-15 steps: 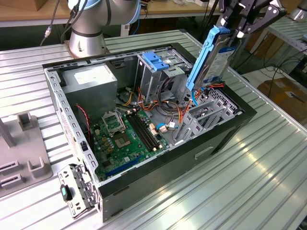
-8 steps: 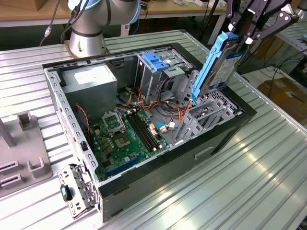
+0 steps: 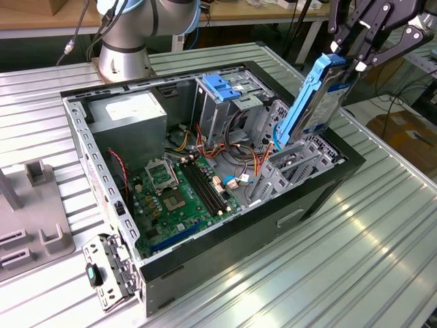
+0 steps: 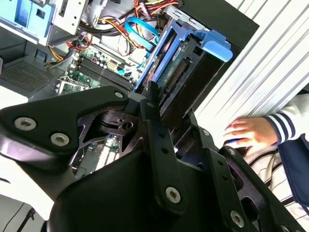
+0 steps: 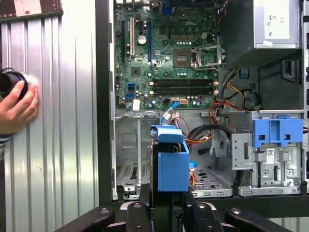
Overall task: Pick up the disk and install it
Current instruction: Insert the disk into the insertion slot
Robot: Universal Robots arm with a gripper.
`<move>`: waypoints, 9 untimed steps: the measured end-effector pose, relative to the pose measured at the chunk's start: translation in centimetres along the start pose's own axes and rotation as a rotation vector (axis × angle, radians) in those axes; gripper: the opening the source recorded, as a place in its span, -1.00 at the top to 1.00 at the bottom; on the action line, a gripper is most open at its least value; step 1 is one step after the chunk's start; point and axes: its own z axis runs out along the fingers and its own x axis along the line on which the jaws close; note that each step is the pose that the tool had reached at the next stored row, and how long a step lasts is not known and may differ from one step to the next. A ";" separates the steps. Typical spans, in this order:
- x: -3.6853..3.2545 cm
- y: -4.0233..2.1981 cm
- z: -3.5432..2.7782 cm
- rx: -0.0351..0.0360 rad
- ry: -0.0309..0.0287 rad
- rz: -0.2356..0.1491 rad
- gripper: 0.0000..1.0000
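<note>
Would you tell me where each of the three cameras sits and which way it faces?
Exterior view: off the arm, looking obliquely down into the open computer case; shows the arm's base and the gripper holding the disk tilted.
First wrist view: behind the gripper, looking along the disk into the case; gripper links show.
Second wrist view: beside the gripper's linkage, looking slantwise past the disk to the motherboard.
Both wrist views share a person's hand beside the case.
</note>
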 end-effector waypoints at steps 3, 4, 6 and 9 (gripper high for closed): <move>0.03 0.02 0.13 0.0000 0.0000 0.000 0.30; 0.03 0.02 0.13 0.0000 0.0001 0.000 0.30; 0.07 0.02 0.24 0.0000 -0.0005 0.000 0.30; 0.70 0.01 0.58 0.0000 -0.0002 0.000 0.30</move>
